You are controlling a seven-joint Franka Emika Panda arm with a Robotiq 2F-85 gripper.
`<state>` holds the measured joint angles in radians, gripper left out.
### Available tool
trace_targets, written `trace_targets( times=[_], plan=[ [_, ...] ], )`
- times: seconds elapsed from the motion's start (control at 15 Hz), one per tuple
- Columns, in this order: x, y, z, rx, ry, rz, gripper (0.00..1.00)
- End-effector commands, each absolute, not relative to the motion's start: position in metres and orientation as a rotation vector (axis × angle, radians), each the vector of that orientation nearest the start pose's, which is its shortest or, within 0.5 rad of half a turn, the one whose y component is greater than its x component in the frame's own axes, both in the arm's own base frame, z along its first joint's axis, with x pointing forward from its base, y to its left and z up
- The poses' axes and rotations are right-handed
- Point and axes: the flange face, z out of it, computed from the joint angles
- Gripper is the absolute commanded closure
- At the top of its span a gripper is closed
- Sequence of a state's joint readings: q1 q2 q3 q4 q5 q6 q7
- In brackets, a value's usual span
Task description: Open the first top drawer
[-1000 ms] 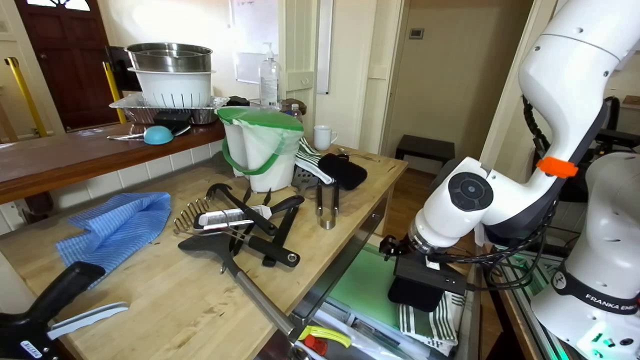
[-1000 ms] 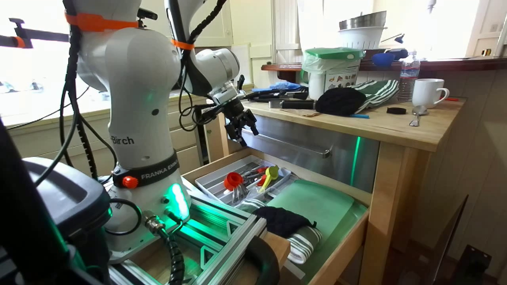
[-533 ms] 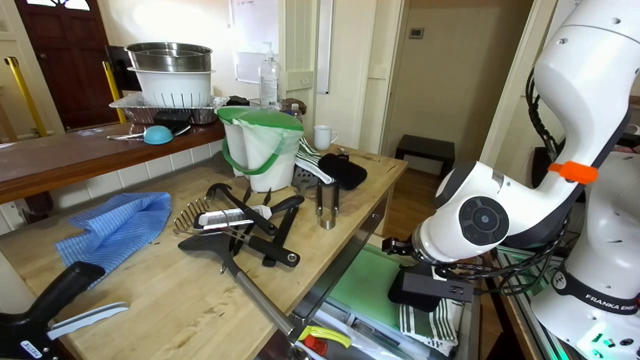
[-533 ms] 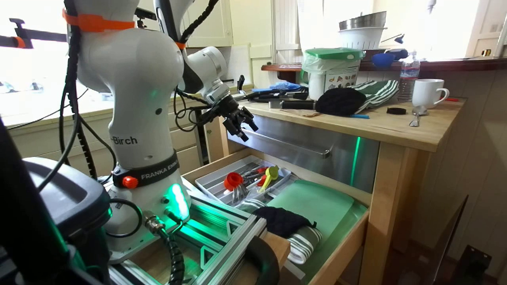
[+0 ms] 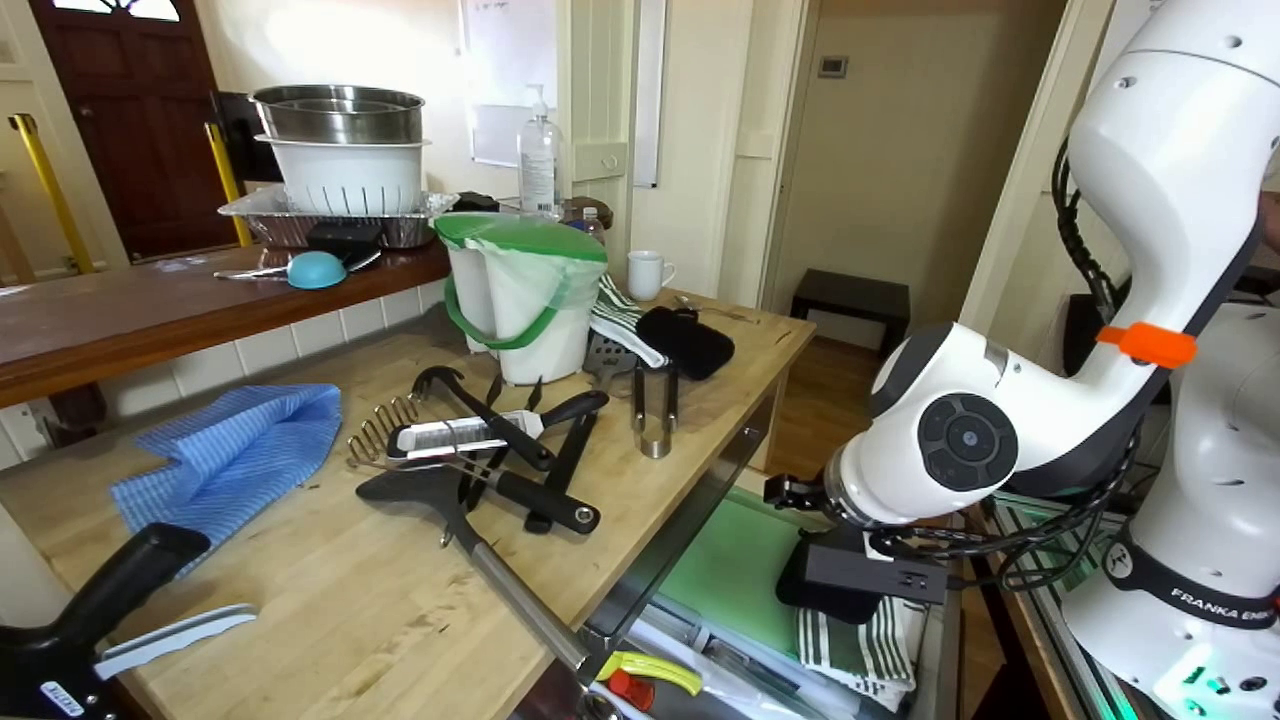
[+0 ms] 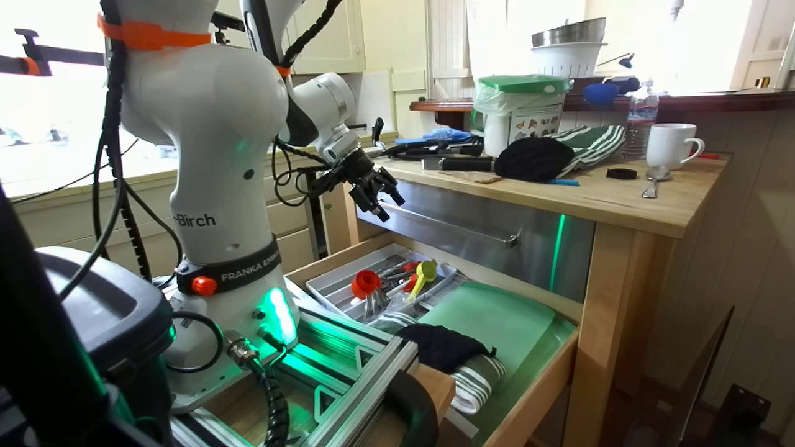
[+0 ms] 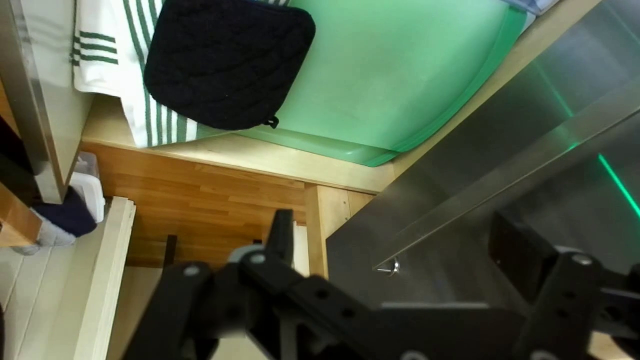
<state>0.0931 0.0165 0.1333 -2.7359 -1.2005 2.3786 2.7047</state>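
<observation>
The first top drawer (image 6: 540, 254) is closed, a wide brushed-steel front under the wooden worktop. Its long bar handle (image 6: 459, 230) runs across that front. My gripper (image 6: 390, 207) hangs by the handle's far end, tilted downward, in an exterior view; whether it touches cannot be told. In the wrist view the gripper (image 7: 400, 240) is open, its black fingers wide apart with nothing held. The steel front lies beyond the gap, and a shiny handle bracket (image 7: 395, 266) shows between the fingers. In an exterior view the gripper (image 5: 790, 492) is partly hidden by the wrist.
Below the steel front a lower drawer (image 6: 534, 385) is pulled out. It holds a utensil tray (image 6: 335, 282), a green lining (image 6: 490, 310), a black oven mitt (image 6: 444, 344) and a striped towel (image 6: 478, 379). Utensils, a green-lidded bin (image 5: 530, 330) and a mug (image 5: 648, 273) stand on the worktop (image 5: 330, 580).
Over the first half second my wrist drew back slightly and turned, and the fingers rose a little beside the steel front. Since then the arm has held still, and the drawers have not moved.
</observation>
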Motion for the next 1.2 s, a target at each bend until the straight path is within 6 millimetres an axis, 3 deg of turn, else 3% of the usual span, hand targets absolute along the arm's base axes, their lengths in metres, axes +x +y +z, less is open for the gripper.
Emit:
trace_targets(
  times=[0.0, 0.27, 0.33, 0.73, 0.93, 1.13],
  plan=[
    [0.352, 0.072, 0.195, -2.545, 2.19, -1.032, 0.0],
    [0.365, 0.086, 0.173, -2.504, 2.26, -1.052, 0.0],
    [0.373, 0.09, 0.179, -2.501, 2.266, -1.058, 0.0],
    [0.408, 0.138, 0.157, -2.554, 2.202, -1.086, 0.0],
    [0.413, 0.154, 0.138, -2.563, 2.288, -1.116, 0.0],
    [0.427, 0.157, 0.127, -2.488, 2.425, -1.119, 0.0]
  ],
)
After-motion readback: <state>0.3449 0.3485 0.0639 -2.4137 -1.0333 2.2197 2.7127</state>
